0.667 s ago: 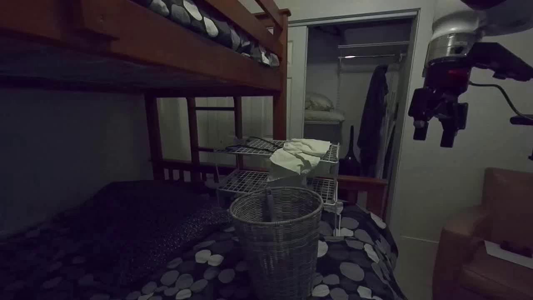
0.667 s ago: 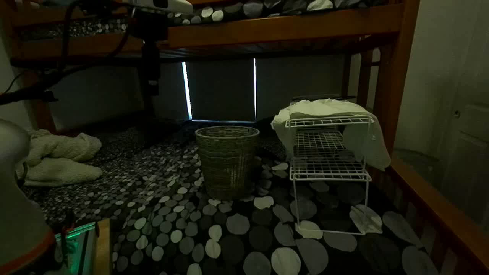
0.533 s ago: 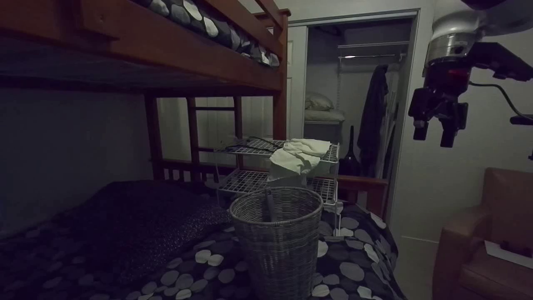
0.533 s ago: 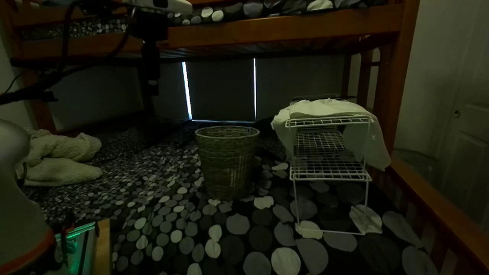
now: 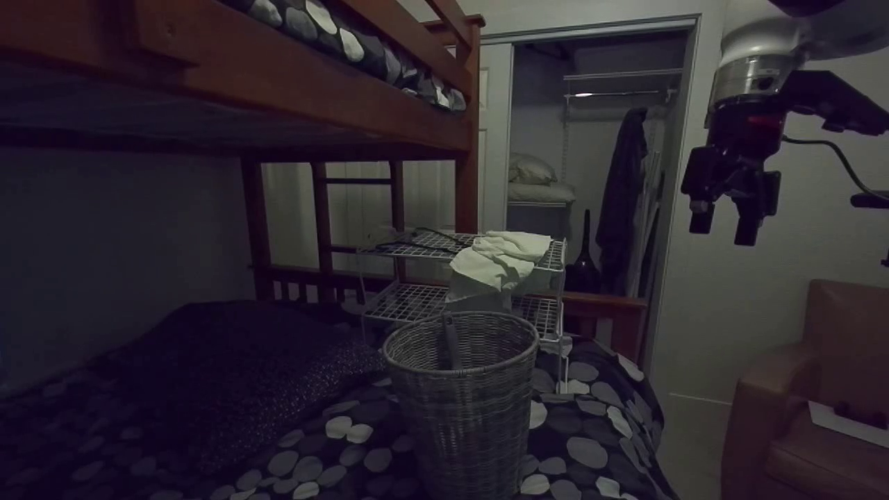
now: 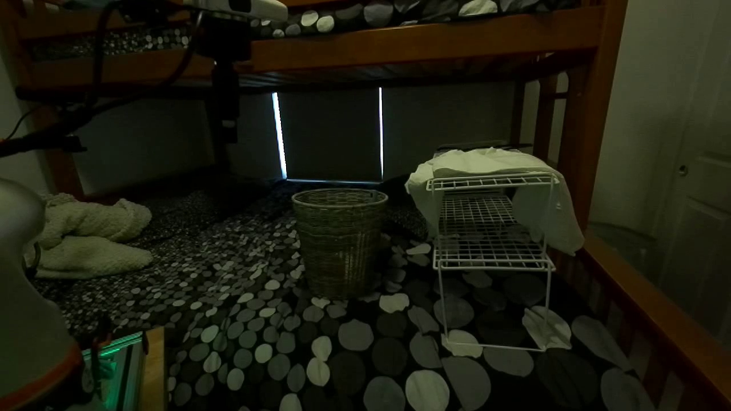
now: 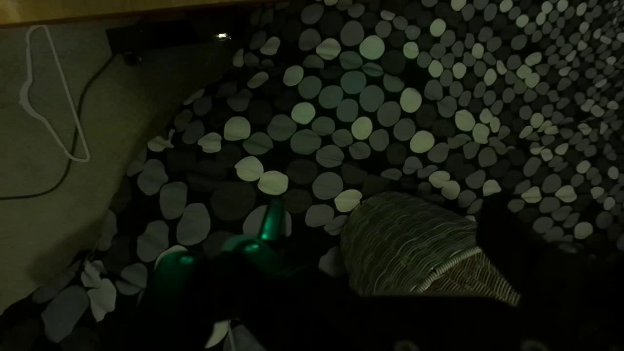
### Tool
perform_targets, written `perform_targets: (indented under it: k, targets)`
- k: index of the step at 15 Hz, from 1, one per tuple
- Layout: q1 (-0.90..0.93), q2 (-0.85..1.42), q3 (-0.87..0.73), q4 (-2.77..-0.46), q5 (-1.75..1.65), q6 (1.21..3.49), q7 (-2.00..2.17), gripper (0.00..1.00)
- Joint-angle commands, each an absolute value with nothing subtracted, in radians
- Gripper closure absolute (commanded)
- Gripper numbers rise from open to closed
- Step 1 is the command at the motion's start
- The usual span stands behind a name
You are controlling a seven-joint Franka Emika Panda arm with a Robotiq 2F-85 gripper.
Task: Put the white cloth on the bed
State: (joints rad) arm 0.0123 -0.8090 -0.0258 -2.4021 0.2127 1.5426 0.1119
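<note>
The white cloth point(image 5: 501, 258) lies crumpled over the top shelf of a white wire rack, with its ends hanging down the sides; it also shows in an exterior view point(image 6: 488, 161). The bed is the lower bunk with dark, dotted bedding point(image 5: 587, 451), which also shows in an exterior view point(image 6: 354, 335) and in the wrist view point(image 7: 304, 141). My gripper point(image 5: 724, 228) hangs in the air, well apart from the cloth, its fingers spread with nothing between them. It appears side-on and dark in an exterior view point(image 6: 229, 123). The cloth is out of the wrist view.
The wire rack point(image 6: 494, 266) stands on the bed beside a wicker basket point(image 6: 340, 245). A fluffy cream blanket point(image 6: 94, 237) lies on the bed near the arm's base. The upper bunk's wooden rail point(image 6: 422, 48) overhangs the bed. A brown armchair point(image 5: 778, 389) stands beside it.
</note>
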Motion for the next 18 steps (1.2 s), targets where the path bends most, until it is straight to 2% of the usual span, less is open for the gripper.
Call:
perform_targets:
  k: [1, 6, 13, 18]
  targets:
    - [-0.007, -0.807, -0.013, -2.399, 0.221, 1.537, 0.101, 0.0]
    - [-0.007, -0.807, -0.013, -2.399, 0.221, 1.537, 0.101, 0.0]
    - [-0.096, -0.555, 0.015, -2.204, 0.236, 2.0, 0.299, 0.0]
    - [-0.084, -0.302, -0.007, -2.069, 0.333, 2.253, 0.454, 0.0]
